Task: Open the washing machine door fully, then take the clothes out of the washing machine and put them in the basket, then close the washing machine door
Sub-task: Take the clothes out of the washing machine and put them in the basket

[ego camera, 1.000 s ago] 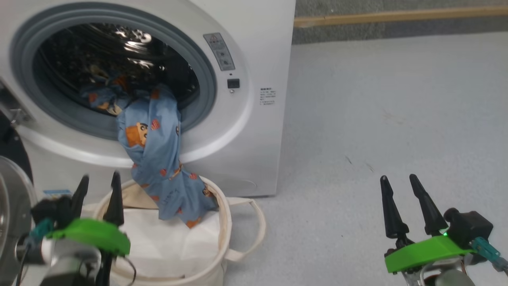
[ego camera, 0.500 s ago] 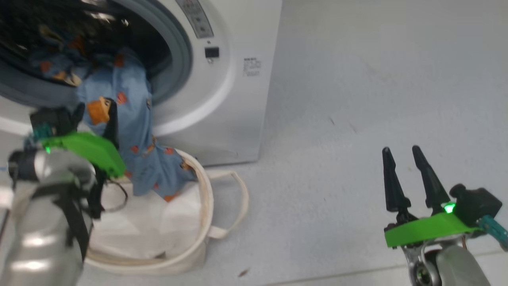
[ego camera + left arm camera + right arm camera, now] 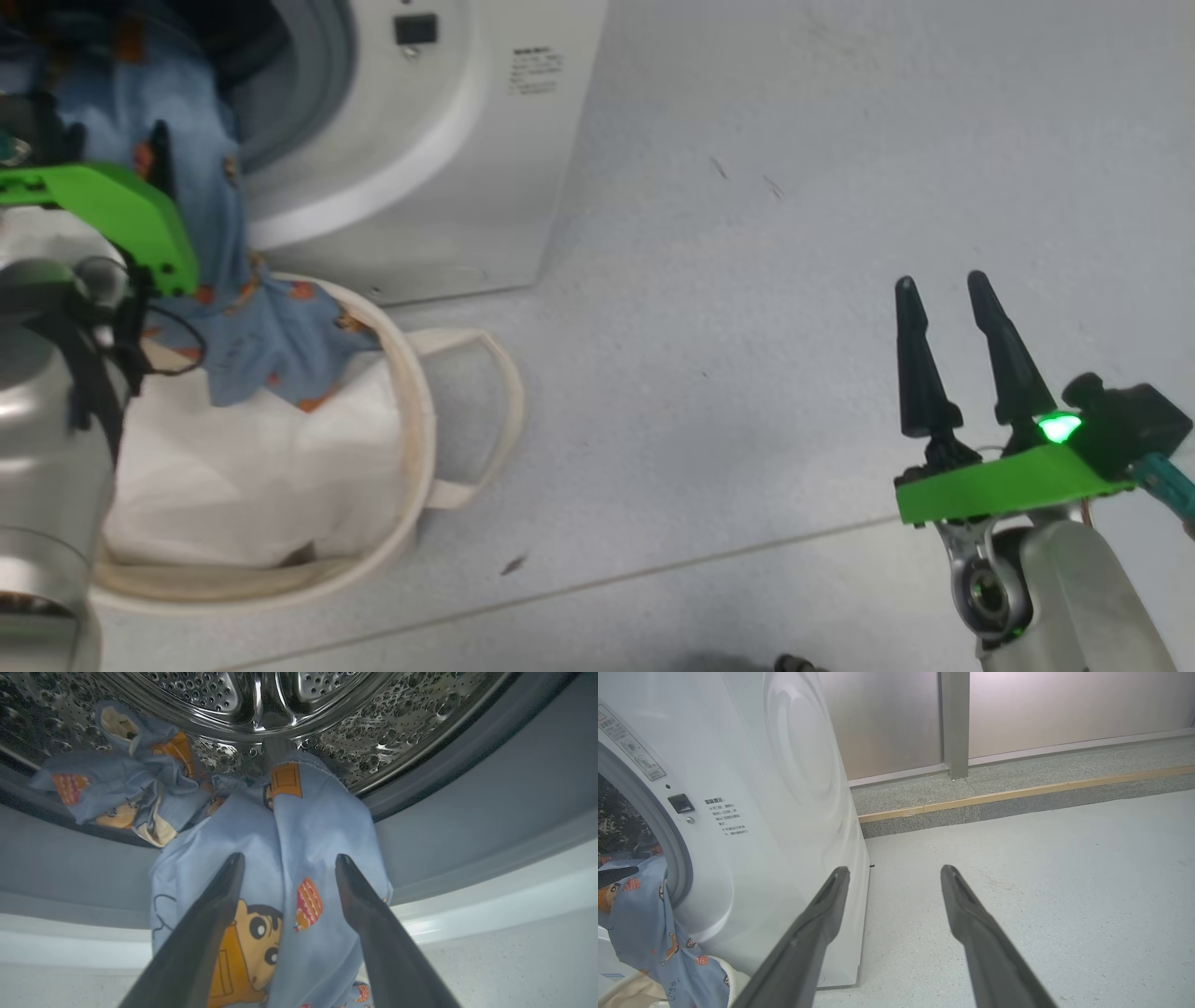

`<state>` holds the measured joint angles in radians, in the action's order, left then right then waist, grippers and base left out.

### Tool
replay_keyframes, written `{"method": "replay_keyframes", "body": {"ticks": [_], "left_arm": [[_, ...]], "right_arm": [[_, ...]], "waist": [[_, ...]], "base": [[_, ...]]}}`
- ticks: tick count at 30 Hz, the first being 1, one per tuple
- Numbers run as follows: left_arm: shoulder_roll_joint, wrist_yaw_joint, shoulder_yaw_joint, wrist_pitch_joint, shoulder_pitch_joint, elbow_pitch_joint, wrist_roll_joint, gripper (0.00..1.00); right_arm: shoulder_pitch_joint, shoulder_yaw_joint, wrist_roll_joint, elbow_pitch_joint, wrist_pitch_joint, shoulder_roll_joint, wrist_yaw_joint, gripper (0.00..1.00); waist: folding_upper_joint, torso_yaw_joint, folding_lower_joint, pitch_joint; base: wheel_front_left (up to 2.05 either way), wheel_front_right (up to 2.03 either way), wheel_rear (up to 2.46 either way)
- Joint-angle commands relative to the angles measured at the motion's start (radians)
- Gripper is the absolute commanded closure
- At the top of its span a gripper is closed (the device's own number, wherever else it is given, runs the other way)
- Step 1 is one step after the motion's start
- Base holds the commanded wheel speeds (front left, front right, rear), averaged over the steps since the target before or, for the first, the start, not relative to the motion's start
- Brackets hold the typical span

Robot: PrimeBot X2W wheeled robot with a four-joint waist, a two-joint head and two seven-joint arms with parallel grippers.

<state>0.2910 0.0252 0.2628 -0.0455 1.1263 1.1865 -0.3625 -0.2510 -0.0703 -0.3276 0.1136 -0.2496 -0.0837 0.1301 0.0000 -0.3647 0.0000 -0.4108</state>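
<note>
Left wrist view: white front-loading washing machine (image 3: 490,826) with grey rim and perforated steel drum across top of frame. Soft light-blue clothes printed with orange figures (image 3: 322,830), partly bunched in drum at upper left, partly draped out over grey rim down centre of frame. Left hand (image 3: 287,858) with dark fingers spread wide, one on each side of draped fold, nothing pinched. Contact with fabric impossible to tell.

Right wrist view: right hand (image 3: 896,870) spread and empty, over grey speckled floor (image 3: 1064,882) in centre and right of frame. Washing machine side and front at left. Clothes hanging from opening at lower left.

Head view: washing machine at upper left. Clothes hanging from opening, lower end inside round cream canvas basket (image 3: 415,411) at lower left, just in front of machine. White sheet (image 3: 233,467) lying in basket bottom. Left hand at upper left, against hanging clothes. Right hand at lower right, well apart from basket, fingers pointing up frame.
</note>
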Motion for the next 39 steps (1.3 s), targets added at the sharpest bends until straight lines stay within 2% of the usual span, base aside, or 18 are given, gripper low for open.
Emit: {"method": "replay_keyframes", "body": {"ticks": [1, 8, 10, 11, 12, 14, 17, 27, 36, 39], "left_arm": [[0.055, -0.01, -0.011, 0.006, 0.05, 0.005, 0.009, 0.0], [0.062, -0.028, -0.027, 0.059, 0.102, 0.078, -0.018, 0.0], [0.065, -0.045, -0.029, 0.058, 0.104, 0.085, -0.021, 0.0], [0.067, -0.054, -0.033, 0.054, 0.102, 0.088, -0.025, 0.27], [0.066, -0.049, -0.028, 0.067, 0.094, 0.091, -0.024, 1.0], [0.066, -0.032, -0.033, 0.08, 0.086, 0.095, -0.036, 1.0], [0.063, -0.031, -0.034, 0.037, 0.083, 0.096, -0.041, 1.0], [0.001, 0.024, -0.055, -0.173, 0.048, 0.075, -0.084, 1.0], [-0.059, 0.057, -0.073, -0.215, -0.094, -0.024, -0.113, 1.0], [-0.071, 0.051, -0.088, -0.216, -0.184, -0.094, -0.118, 1.0]], "right_arm": [[-0.024, -0.023, -0.011, -0.034, -0.012, -0.001, 0.001, 0.0], [-0.04, -0.029, -0.014, -0.035, -0.012, 0.002, 0.001, 0.0], [-0.041, -0.03, -0.013, -0.033, -0.012, 0.001, 0.001, 0.0], [-0.042, -0.032, -0.013, -0.033, -0.012, 0.002, 0.001, 0.0], [-0.044, -0.033, -0.013, -0.033, -0.012, 0.003, 0.001, 0.0], [-0.044, -0.03, -0.015, -0.035, -0.012, 0.004, 0.001, 0.0], [-0.039, -0.023, -0.014, -0.032, -0.012, 0.004, 0.001, 0.0], [-0.009, -0.003, -0.005, -0.029, -0.012, -0.011, 0.001, 0.0], [0.035, 0.019, 0.005, -0.027, -0.012, -0.024, 0.001, 0.0], [0.05, 0.022, 0.007, -0.025, -0.012, -0.026, 0.001, 0.0]], "waist": [[0.0, -0.029, 0.0, -0.037], [0.0, -0.05, 0.0, -0.075], [0.0, -0.052, 0.0, -0.078], [0.0, -0.054, 0.0, -0.079], [0.0, -0.057, 0.0, -0.078], [0.0, -0.057, 0.0, -0.078], [0.0, -0.045, 0.0, -0.074], [0.0, 0.035, 0.0, -0.004], [0.0, 0.112, 0.0, 0.068], [0.0, 0.13, 0.0, 0.091]], "base": [[0.0, 0.0, 0.0], [0.0, 0.0, 0.0], [0.0, 0.0, 0.0], [0.0, 0.0, 0.0], [0.0, 0.0, 0.0], [0.0, 0.0, 0.0], [0.0, 0.0, 0.0], [0.0, 0.0, 0.0], [0.0, 0.0, 0.0], [0.0, 0.0, 0.0]]}}
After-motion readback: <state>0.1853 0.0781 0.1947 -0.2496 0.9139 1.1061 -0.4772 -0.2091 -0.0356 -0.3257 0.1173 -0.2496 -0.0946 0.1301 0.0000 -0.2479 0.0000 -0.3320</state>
